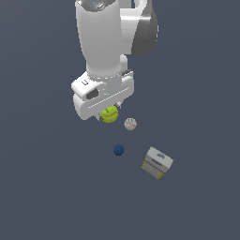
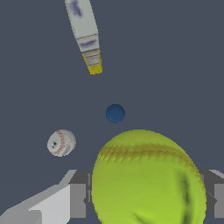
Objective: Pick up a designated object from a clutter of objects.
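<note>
The yellow-green tennis ball point(image 1: 109, 115) sits between my gripper's point(image 1: 108, 116) fingers, right under the white hand, partly hidden by it. In the wrist view the ball point(image 2: 148, 179) fills the foreground, with a grey finger pad point(image 2: 78, 200) pressed against each side. The gripper is shut on it. Whether the ball is off the floor cannot be told. The white baseball with red stitching point(image 1: 131, 123) lies just to the exterior view's right of the ball. The dark blue ball point(image 1: 118, 150) lies nearer the camera.
A grey-white box with yellow and blue markings point(image 1: 157, 162) lies tilted on the dark floor at the exterior view's right, right of the blue ball. It also shows in the wrist view point(image 2: 85, 35), along with the baseball point(image 2: 61, 142) and blue ball point(image 2: 115, 113).
</note>
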Controlling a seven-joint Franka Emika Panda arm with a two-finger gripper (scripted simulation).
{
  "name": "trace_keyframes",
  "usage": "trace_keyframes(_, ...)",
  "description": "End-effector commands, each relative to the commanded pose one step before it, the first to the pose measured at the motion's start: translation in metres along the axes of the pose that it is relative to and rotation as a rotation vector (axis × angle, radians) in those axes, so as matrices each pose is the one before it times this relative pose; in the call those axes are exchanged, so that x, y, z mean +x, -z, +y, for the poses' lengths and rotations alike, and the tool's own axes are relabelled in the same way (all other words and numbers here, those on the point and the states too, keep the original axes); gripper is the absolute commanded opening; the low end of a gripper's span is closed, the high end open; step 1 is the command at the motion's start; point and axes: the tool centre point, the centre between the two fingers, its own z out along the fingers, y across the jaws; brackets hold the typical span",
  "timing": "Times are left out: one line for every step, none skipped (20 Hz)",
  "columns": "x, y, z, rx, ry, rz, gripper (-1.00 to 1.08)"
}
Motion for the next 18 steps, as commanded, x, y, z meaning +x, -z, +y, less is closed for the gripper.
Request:
trace_keyframes(0.0109, 0.02244, 0.00215, -0.00001, -0.00001, 0.00047, -1.0)
trace_keyframes(0.00412, 0.008, 0.0009, 0.0, 0.0, 0.0, -1.0)
trace_keyframes(0.00402, 0.00777, 0.00089, 0.0, 0.0, 0.0, -1.0)
trace_keyframes(0.00395, 0.00749, 0.00092, 0.00039, 0.00022, 0.0002, -1.0)
trace_keyframes(0.00385, 0.00733, 0.00089, 0.0, 0.0, 0.0, -1.0)
trace_keyframes(0.00376, 0.00712, 0.00089, 0.0, 0.0, 0.0, -1.0)
trace_keyframes(0.00369, 0.00681, 0.00094, 0.00055, 0.00031, 0.00029, -1.0)
trace_keyframes(0.00346, 0.00646, 0.00085, 0.0, 0.0, 0.0, -1.0)
trace_keyframes(0.00321, 0.00597, 0.0008, 0.0, 0.0, 0.0, -1.0)
trace_keyframes(0.00298, 0.00551, 0.00075, 0.0, 0.0, 0.0, -1.0)
trace_keyframes(0.00276, 0.00507, 0.00071, 0.0, 0.0, 0.0, -1.0)
trace_keyframes(0.00256, 0.00465, 0.00068, 0.0, 0.0, 0.0, -1.0)
trace_keyframes(0.00235, 0.00423, 0.00065, 0.0, 0.0, 0.0, -1.0)
trace_keyframes(0.00216, 0.00384, 0.00061, 0.0, 0.0, 0.0, -1.0)
trace_keyframes(0.002, 0.00344, 0.00062, 0.00039, 0.00022, 0.00019, -1.0)
trace_keyframes(0.00181, 0.00318, 0.00053, 0.0, 0.0, 0.0, -1.0)
trace_keyframes(0.00163, 0.00287, 0.00048, 0.0, 0.0, 0.0, -1.0)
trace_keyframes(0.00146, 0.00255, 0.00043, 0.0, 0.0, 0.0, -1.0)
